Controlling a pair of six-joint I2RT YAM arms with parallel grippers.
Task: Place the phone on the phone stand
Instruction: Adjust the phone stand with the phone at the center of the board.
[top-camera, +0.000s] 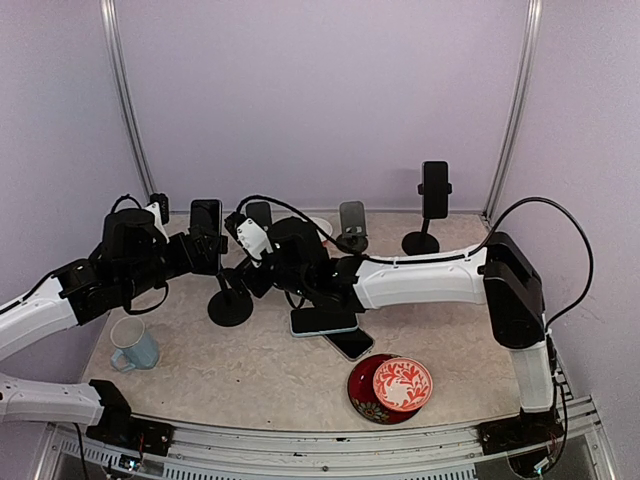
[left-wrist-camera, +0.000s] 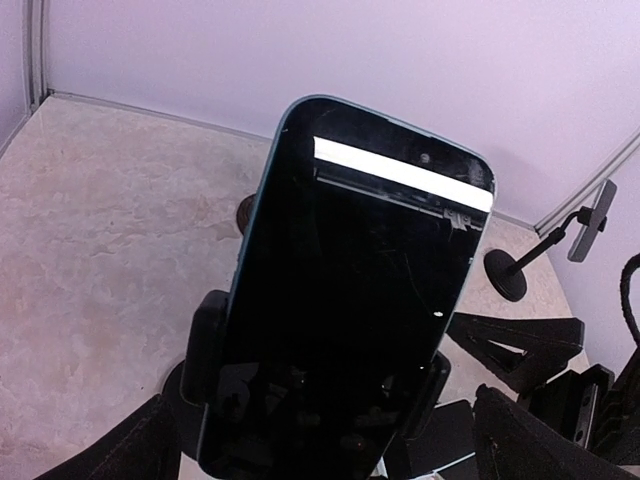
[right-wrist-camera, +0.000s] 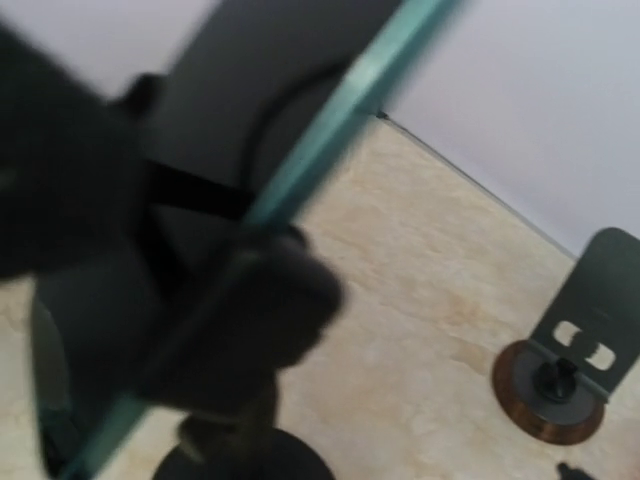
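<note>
While we look from above, the phone (top-camera: 206, 220) stands upright in the phone stand (top-camera: 230, 306), left hand (top-camera: 203, 255) and right hand (top-camera: 238, 250) close on either side. From the left wrist, we see fingers (left-wrist-camera: 130, 450) spread, clear of the phone. The right wrist, blurred, shows its teal edge close by; that hand is spread too.

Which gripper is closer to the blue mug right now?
Left. The left gripper sits beyond the blue mug, at the clamped phone; the right gripper is farther right, past the phone stand.
</note>
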